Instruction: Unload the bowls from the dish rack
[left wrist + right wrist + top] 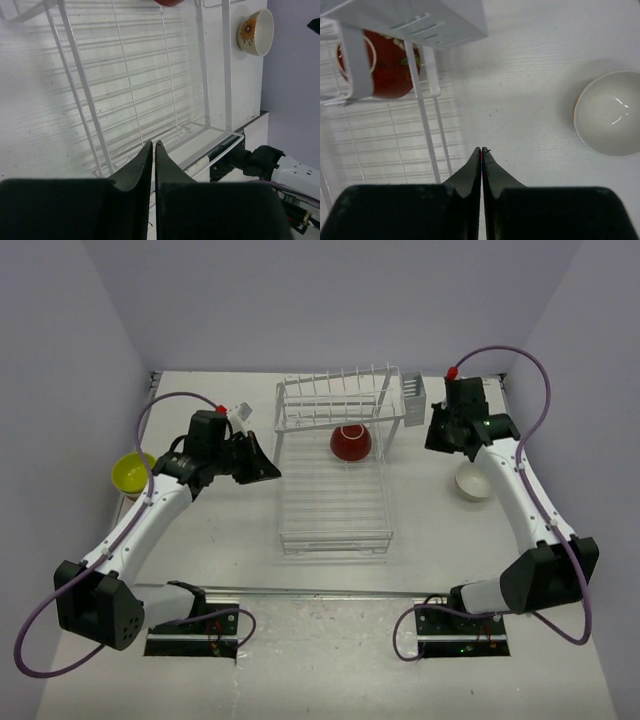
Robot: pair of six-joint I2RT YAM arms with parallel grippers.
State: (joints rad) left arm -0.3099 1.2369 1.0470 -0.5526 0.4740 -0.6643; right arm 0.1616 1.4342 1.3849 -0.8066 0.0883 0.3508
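White wire rack (333, 510) holds round glossy red bowl (351, 443); right jaws pressed together, left jaws seemingly too.

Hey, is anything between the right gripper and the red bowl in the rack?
Yes. Seen from the right wrist, the dish rack's side wires and cutlery basket stand between the right gripper and the red bowl on the rack's tray.

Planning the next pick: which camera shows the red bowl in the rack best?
Top external: the red bowl shows whole in the dish rack. Right wrist has that bowl partly behind rack wires; left wrist catches only a sliver at its top edge.
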